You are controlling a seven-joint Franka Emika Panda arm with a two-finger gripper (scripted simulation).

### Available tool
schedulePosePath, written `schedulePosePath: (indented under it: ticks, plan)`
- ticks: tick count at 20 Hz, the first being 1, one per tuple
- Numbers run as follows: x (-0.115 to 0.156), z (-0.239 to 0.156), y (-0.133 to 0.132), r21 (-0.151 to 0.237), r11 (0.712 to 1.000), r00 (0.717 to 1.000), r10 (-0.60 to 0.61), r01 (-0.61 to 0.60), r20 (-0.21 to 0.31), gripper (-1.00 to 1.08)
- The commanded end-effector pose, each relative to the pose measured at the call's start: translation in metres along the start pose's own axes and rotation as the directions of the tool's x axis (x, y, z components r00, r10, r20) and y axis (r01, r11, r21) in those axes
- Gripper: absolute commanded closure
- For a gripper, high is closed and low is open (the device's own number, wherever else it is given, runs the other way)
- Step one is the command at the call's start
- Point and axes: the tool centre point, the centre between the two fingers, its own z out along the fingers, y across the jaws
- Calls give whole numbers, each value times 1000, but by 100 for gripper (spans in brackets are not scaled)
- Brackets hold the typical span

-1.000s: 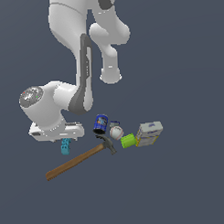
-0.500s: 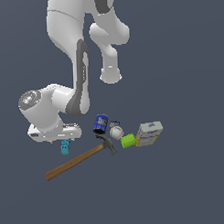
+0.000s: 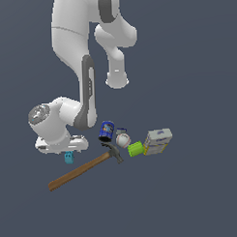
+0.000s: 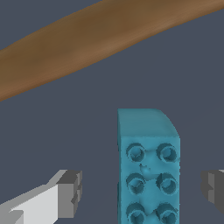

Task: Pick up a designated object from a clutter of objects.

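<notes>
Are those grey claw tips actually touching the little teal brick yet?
Apart. In the wrist view the teal brick stands between the open gripper, with bare floor showing between it and each fingertip.

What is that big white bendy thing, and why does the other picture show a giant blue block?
The big white thing is a robot arm in a computer-made pretend world. One picture looks at everything from the side. The other comes from a small camera on the arm's wrist, very close up, so little things look giant there.

At the arm's end is a gripper, like two fingers. It is open, with the teal toy brick between the fingers, not squeezed yet. From the side, that brick is tiny, right under the arm.

On the floor are also a hammer with a wooden handle (the brown bar in the close-up), a blue can, a white baseball, a green block and a white-and-yellow box.
</notes>
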Motion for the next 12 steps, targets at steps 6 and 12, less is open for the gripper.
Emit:
schedulePosePath:
  ticks: [6, 12]
  plan:
    - [1, 10, 1, -1, 1000, 1000, -1, 1, -2, 108]
    - [1, 10, 1, -1, 1000, 1000, -1, 1, -2, 108]
